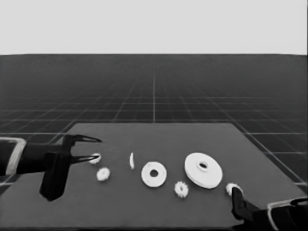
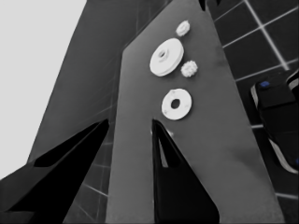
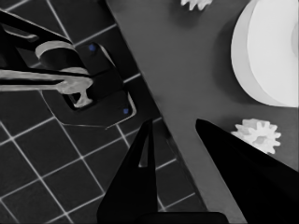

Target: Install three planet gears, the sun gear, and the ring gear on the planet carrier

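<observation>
1. Head view: all parts lie loose on the table [image 1: 159, 207], so nothing is installed yet. The left gripper [image 1: 95, 149] waits at the table's left end, fingers spread wide; one planet gear [image 1: 95, 158] lies under its lower finger, not held. The smaller round part [image 1: 154, 174] sits mid-table, the larger round part [image 1: 203, 170] just right of it. The right gripper [image 1: 235, 192] sits at the lower right corner beside another gear [image 1: 232, 188].
2. Left wrist view: the smaller round part [image 2: 176, 103] lies beyond the spread wedges and to the right, well apart from them.
3. Right wrist view: the right gripper's fingers stand apart, empty; a gear [image 3: 258, 135] lies just beside one finger.
</observation>
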`<state>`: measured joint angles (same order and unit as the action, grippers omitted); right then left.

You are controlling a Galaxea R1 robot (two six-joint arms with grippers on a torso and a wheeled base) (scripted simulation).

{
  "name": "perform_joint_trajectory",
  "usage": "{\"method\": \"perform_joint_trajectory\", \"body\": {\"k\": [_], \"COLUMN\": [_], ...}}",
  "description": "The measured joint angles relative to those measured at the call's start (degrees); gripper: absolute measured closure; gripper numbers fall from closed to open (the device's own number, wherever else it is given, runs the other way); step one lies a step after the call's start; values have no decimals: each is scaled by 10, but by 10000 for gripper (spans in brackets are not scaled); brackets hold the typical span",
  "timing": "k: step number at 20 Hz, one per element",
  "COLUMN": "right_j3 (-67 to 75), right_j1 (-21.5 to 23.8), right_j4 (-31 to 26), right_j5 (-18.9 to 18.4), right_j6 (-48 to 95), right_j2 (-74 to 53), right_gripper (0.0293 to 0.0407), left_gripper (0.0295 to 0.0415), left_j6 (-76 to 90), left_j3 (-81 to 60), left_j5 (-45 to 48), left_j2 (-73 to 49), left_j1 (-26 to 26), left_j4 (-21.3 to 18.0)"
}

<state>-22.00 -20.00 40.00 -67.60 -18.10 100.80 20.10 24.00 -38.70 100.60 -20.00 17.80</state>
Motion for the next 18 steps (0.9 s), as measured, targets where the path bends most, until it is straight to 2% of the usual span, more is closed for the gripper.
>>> {"method": "perform_joint_trajectory", "body": {"k": [1,2,3,4,5,6,7,8,9,10,12,14,15,16,18], "right_j3": [30,17,9,4,2,0,0,-1,-1,-1,-2,-2,-2,-2,-2], "right_j1": [-31,-19,-13,-9,-6,-5,-4,-4,-4,-3,-3,-3,-3,-3,-3], "right_j4": [-43,-26,-15,-9,-5,-3,-2,-1,-1,-1,0,0,0,0,0], "right_j5": [13,8,4,3,1,1,0,0,0,0,0,0,0,0,0], "right_j6": [2,1,1,0,0,0,0,0,0,0,0,0,0,0,0], "right_j2": [8,5,3,1,1,0,0,0,0,0,0,0,0,0,0], "right_gripper": [407,392,363,332,320,317,316,315,315,315,315,315,315,315,315], "left_gripper": [415,414,396,364,329,307,309,317,322,324,326,326,326,326,326], "left_j6": [-1,-1,-1,0,-278,-561,-712,-775,-799,-807,-809,-808,-800,-793,-783], "left_j3": [-41,-25,-14,-9,35,116,226,319,384,428,475,494,519,541,568], "left_j5": [-28,-17,-10,-6,-219,-438,-492,-484,-474,-468,-463,-462,-436,-419,-401], "left_j2": [-2,-1,-1,-1,73,183,252,287,308,321,336,342,352,361,372], "left_j1": [40,26,16,11,136,178,184,187,191,194,197,198,244,277,303], "left_j4": [-42,-25,-15,-9,267,252,128,41,-12,-44,-74,-85,-44,-22,-4]}}
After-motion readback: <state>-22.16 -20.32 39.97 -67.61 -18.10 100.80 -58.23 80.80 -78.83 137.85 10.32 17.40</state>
